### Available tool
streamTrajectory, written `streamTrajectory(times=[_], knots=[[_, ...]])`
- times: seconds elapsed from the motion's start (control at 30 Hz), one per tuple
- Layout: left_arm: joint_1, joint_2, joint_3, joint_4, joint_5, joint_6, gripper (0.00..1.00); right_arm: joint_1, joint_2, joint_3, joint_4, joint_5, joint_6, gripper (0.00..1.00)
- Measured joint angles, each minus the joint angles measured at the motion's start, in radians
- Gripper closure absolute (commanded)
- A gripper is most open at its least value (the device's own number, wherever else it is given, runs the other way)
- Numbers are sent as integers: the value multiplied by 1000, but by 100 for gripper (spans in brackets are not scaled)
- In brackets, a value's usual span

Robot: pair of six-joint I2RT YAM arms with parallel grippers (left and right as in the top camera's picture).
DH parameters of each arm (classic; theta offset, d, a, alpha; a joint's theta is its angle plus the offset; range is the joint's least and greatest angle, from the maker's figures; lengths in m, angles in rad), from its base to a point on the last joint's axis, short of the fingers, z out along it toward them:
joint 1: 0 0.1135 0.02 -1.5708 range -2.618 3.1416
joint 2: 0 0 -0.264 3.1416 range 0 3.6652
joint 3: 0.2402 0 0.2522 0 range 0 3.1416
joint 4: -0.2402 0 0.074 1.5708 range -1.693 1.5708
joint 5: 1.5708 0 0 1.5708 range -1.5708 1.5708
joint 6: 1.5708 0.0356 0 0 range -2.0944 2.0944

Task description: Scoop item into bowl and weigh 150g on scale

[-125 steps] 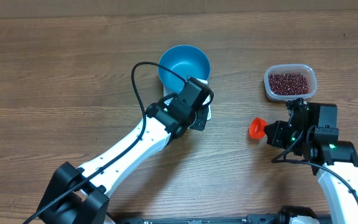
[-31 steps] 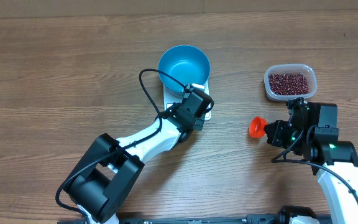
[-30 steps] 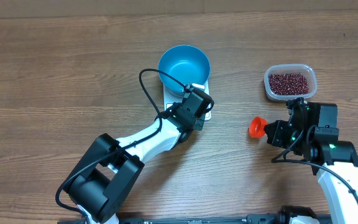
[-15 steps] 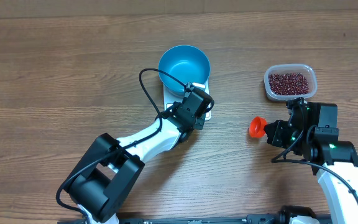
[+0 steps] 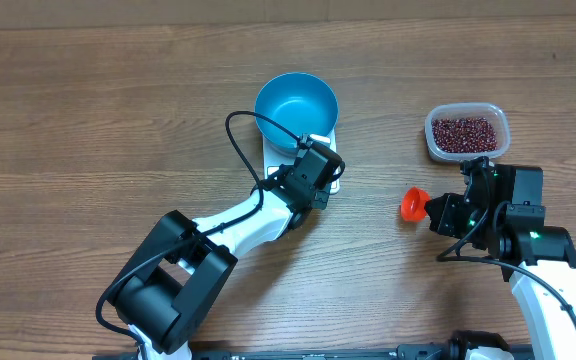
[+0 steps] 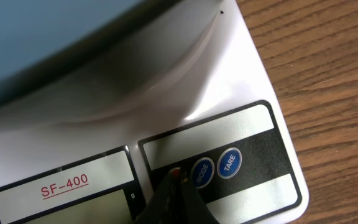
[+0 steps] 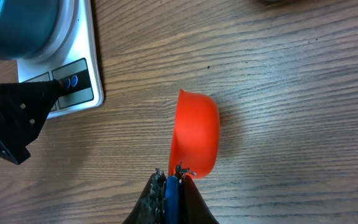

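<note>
We find the left gripper [image 6: 176, 194] pinched fully together and holding nothing. Its tip touches the scale [image 6: 229, 81] panel just left of the MODE button [image 6: 202, 172]. We judge this a button press, with the closed tip serving as a poker. The bowl [image 5: 296, 103] sits on the platform just beyond these fingers. The right gripper [image 7: 169, 177] clamps the handle of the scoop [image 7: 194, 134], its cup ahead of the fingers. The beans [image 5: 463, 133] wait in the tub [image 5: 432, 120] beyond them. The table [image 5: 88, 120] is bare wood grain, and no room shows.
</note>
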Motion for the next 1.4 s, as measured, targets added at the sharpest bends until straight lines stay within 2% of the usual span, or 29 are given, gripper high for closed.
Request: streamTrajectory(times=[1.4], knots=[[0,15,0,40,-29,7,96,0,0,0,0,-7,0,96]])
